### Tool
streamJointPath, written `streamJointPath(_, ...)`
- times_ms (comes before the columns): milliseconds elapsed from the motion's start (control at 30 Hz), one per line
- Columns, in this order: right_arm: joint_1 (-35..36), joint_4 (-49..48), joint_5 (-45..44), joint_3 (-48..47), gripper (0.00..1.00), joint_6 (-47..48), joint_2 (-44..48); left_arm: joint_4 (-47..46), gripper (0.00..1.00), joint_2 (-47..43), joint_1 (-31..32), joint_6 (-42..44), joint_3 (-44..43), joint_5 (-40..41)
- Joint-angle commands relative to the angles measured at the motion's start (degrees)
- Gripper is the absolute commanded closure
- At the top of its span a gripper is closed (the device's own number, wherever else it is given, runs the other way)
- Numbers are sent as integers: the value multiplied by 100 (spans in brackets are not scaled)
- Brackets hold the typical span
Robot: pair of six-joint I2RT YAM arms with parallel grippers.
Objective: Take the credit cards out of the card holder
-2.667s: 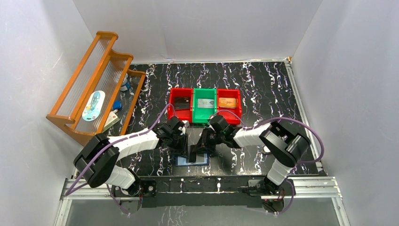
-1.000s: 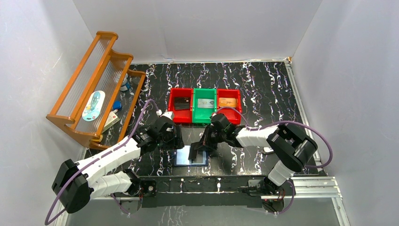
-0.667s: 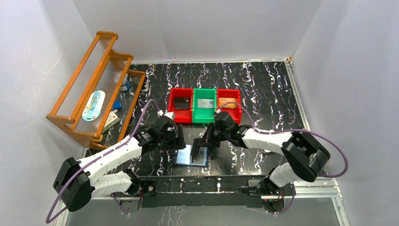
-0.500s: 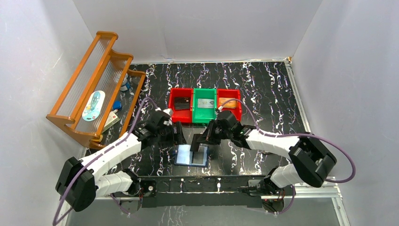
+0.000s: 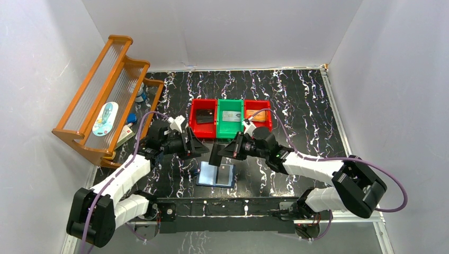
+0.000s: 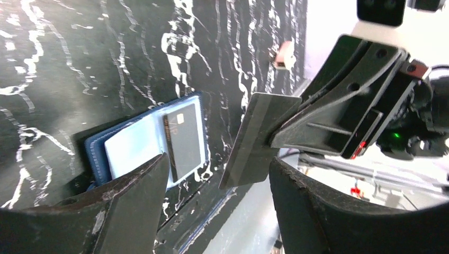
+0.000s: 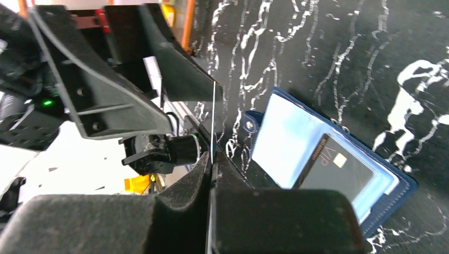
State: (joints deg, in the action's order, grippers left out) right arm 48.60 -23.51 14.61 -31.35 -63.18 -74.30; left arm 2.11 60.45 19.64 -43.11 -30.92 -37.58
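Note:
The navy card holder [image 5: 207, 179] [image 6: 98, 151] [image 7: 401, 186] lies open on the table near the front edge. A dark credit card [image 6: 186, 138] [image 7: 339, 173] [image 5: 225, 172] sits in its right clear sleeve. My right gripper [image 5: 224, 153] [image 7: 213, 159] is shut on another dark credit card [image 5: 215, 155] [image 6: 258, 138] [image 7: 212, 119], held upright in the air above the holder's far side. My left gripper [image 5: 195, 147] [image 6: 217, 211] hangs open just left of that card, its fingers [image 6: 124, 209] pointing at it without touching.
Three bins stand behind: a red bin [image 5: 192, 120] with a dark card, a green bin [image 5: 231, 136] with a silver card, a red bin [image 5: 269, 120] with an orange card. A wooden rack [image 5: 106, 79] fills the left side.
My right gripper has lifted the dark card up out of the holder and away from the front edge. The left gripper has come off the holder and risen.

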Motion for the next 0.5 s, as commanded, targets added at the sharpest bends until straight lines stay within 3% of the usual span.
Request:
streamJointPath(0,-10,-1221,349,159,97,92,222,-1368,34,-27,-39,-480,337,-1223)
streamJointPath(200,-19,-1951,616,358,97,16,126,-1303,38,95,-84,10,164,-1541)
streamJointPath(467,-26,-2732,859,559,97,-89,36,-2261,49,282,-115,-364,257,-2402)
